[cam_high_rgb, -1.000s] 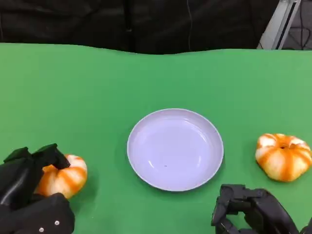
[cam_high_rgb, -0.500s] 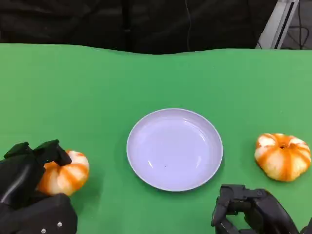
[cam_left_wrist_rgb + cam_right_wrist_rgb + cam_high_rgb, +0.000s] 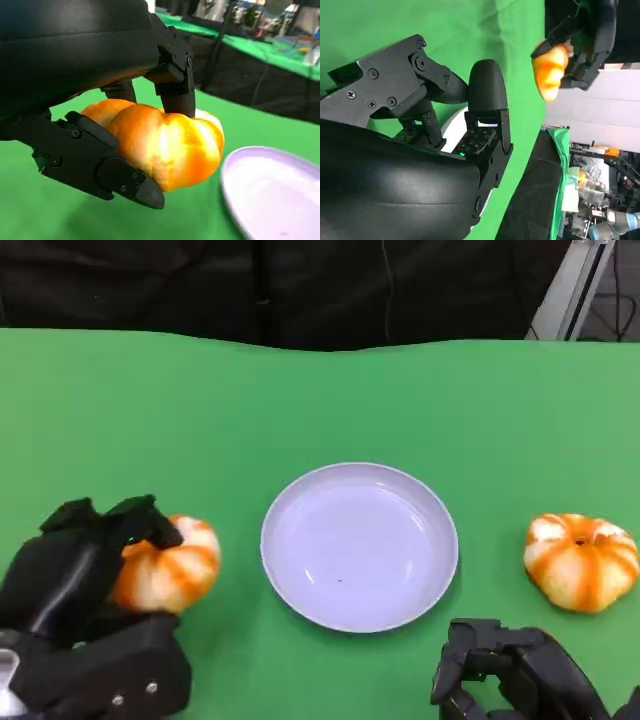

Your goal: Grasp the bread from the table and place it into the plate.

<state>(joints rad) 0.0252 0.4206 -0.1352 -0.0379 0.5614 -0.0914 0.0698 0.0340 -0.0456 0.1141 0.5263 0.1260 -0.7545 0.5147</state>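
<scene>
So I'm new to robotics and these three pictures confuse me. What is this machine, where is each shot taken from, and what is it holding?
It is a humanoid robot at a table covered in green cloth, and the black shapes are its hands. One picture looks down from the robot's head. The other two come from cameras at its wrists, so they look tilted.

In the head view, a pale plate sits in the middle with nothing on it. The left hand grips a round orange-and-white striped bread; the left wrist view shows the fingers clamped around it. A second bread lies on the cloth to the plate's right, untouched. The right hand is low near the front edge, holding nothing.

The held bread is not yet in the plate.
</scene>
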